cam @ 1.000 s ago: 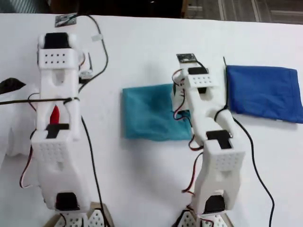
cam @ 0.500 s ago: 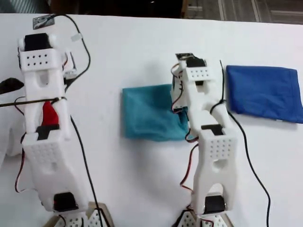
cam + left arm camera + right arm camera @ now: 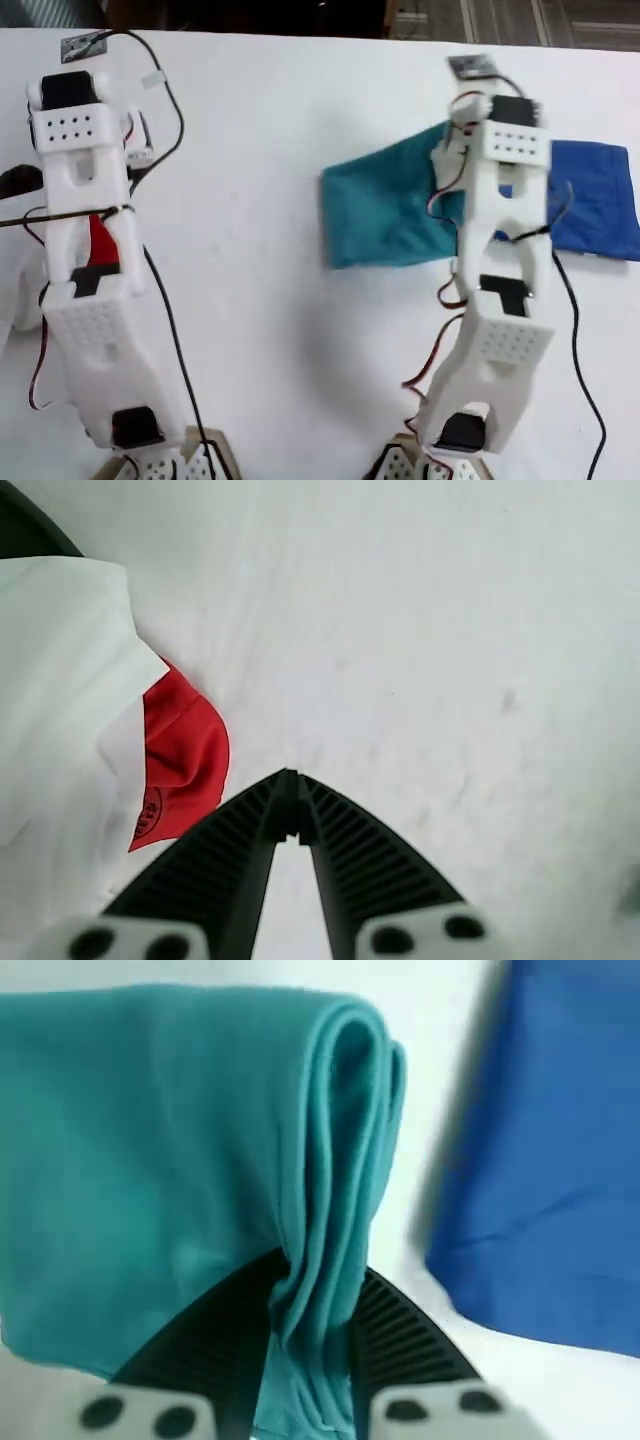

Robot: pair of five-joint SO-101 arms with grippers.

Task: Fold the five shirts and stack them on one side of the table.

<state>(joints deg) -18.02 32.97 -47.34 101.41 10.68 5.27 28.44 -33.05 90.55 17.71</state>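
Between the right fingers [image 3: 405, 1325] hangs the folded teal shirt [image 3: 150, 1160].

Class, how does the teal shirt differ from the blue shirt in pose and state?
The teal shirt is pinched at its folded edge by the right gripper; the blue shirt has no gripper on it. The teal shirt's held edge is bunched; the blue shirt lies flat on the table. Both are folded.
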